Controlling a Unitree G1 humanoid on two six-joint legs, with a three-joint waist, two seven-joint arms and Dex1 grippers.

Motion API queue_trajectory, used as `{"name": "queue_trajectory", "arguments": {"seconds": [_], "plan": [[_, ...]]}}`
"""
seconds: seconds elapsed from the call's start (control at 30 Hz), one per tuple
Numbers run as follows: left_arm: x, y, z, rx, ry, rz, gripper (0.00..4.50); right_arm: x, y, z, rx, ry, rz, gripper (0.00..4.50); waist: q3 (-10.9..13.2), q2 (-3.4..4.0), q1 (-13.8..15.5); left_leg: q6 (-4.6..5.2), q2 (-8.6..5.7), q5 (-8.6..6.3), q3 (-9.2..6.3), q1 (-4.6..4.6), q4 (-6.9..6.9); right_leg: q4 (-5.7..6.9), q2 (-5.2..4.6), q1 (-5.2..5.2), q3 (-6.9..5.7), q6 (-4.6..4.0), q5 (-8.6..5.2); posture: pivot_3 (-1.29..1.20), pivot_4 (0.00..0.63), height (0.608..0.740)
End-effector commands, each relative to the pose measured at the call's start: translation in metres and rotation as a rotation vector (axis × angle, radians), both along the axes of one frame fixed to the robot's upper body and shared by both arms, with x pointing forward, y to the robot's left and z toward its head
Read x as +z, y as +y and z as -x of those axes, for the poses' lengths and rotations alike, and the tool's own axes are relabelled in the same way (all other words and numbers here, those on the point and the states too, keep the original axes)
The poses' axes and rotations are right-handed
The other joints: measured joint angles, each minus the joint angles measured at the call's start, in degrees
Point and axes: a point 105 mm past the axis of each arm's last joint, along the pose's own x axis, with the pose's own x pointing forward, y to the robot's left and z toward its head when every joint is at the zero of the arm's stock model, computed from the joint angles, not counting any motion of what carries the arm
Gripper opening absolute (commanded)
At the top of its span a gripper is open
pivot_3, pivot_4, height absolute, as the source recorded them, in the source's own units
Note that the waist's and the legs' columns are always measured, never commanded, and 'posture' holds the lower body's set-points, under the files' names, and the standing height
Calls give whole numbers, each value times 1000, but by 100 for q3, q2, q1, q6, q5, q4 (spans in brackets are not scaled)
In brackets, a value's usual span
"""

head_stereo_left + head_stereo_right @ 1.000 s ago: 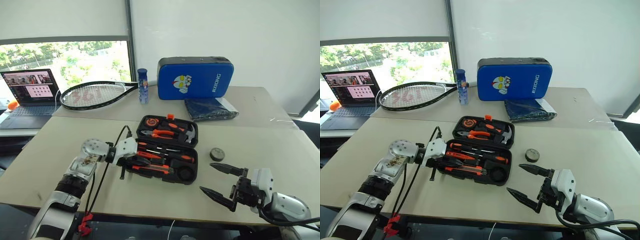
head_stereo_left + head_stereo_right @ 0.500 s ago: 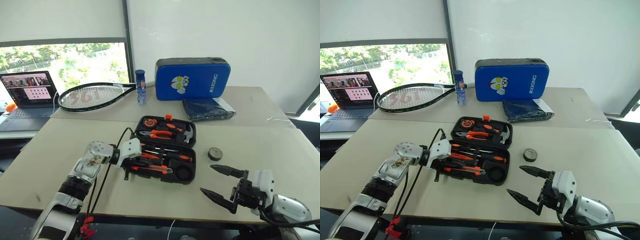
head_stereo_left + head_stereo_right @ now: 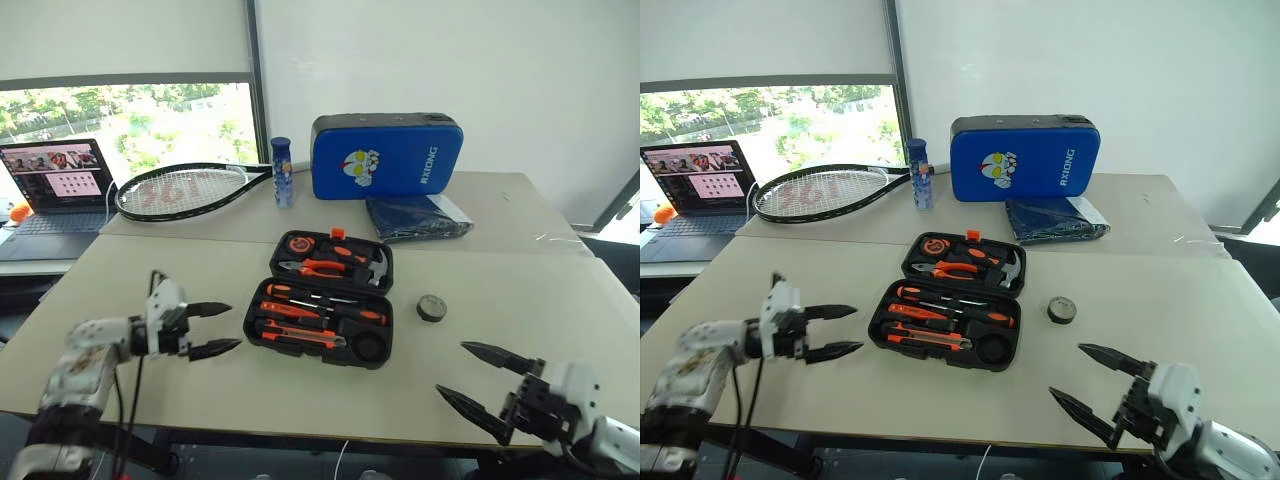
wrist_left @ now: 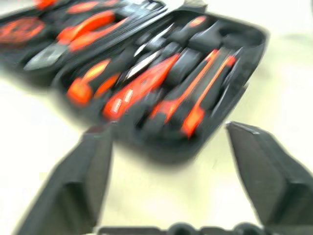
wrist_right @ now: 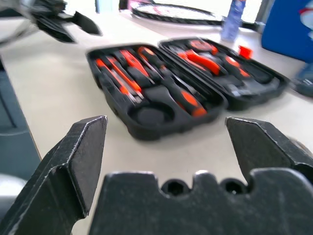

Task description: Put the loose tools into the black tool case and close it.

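The black tool case lies open in the middle of the table. Its rear half holds pliers and a hammer. Its front half holds two screwdrivers and an orange-black utility knife in their slots, beside an empty round recess. The small black tape roll sits on the table right of the case. My left gripper hovers open and empty, a short way left of the case. My right gripper is open and empty near the front edge, right of the case.
At the back lie a black racket, a blue bottle, a blue padded bag and a dark folded cloth. A laptop stands on a separate table at far left.
My left gripper, shut at the case's left end before, has opened and drawn away to the left. My right gripper has pulled back toward the front right corner, still open.
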Motion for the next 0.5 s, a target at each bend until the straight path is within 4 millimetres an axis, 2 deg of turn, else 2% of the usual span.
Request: {"name": "queue_trajectory", "arguments": {"seconds": [0.03, 0.13, 0.2, 0.33, 0.5], "plan": [[28, 18, 18, 68, -107, 2, 4464, -1, -22, 10, -74, -29, 52, 4500, 2, -3, 1, 0, 0, 0, 0, 0, 0, 0, -2, 1, -1, 0, 0, 0, 150, 740], [27, 25, 29, 94, -96, -6, 4464, -8, -26, 13, -83, -1, 59, 4500, 2, 0, 9, 0, 6, 0, 8, 11, -3, 2, -15, 6, 3, 14, -11, 0, 150, 740], [31, 23, 29, 80, -108, 1, 4464, -3, -21, 3, -55, -4, 57, 4500, 4, 3, 22, 0, 5, 1, 10, 14, -2, 2, -17, 7, 3, 25, -18, 0, 150, 740], [42, 7, 28, -1, -102, 54, 4464, 11, -5, -31, 39, 23, 122, 4500, 7, 2, -20, -2, 5, 7, 29, 20, 6, 3, -17, 5, 18, 8, -14, 0, 150, 740], [40, -22, 28, -131, -65, 63, 4464, 16, 5, -91, 80, 179, 298, 4500, 12, 7, -114, -1, 0, 9, 36, 25, 1, 5, -3, 1, 19, 21, 0, 0, 150, 740]]}}
